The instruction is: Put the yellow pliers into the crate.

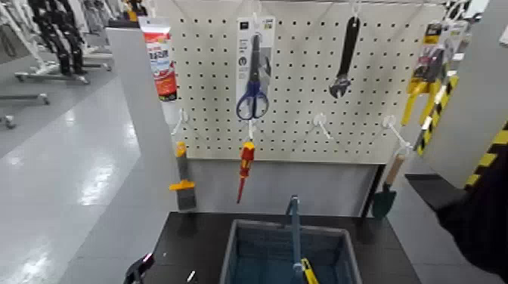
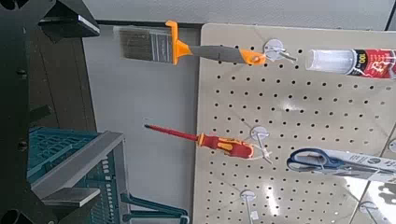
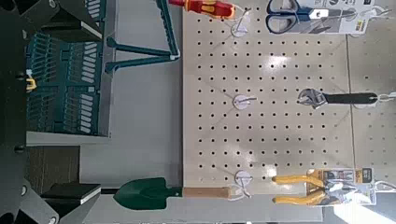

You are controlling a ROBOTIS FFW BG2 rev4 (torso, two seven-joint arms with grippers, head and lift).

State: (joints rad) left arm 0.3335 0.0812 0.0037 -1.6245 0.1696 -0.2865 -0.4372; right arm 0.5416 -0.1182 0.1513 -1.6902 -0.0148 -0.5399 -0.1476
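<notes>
Yellow pliers, carded, are hung on the pegboard, well apart from the spread right pincer. The crate is placed rightward of the left pincer, likewise spread.

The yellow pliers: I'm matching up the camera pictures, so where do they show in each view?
Head view: the yellow pliers hang at the upper right, on their card, by the pegboard's right edge.
Left wrist view: not in it.
Right wrist view: lower right, on the card, yellow handles toward picture left.
Shared landmark: the blue-handled scissors, hanging on their card in all three views.
</notes>
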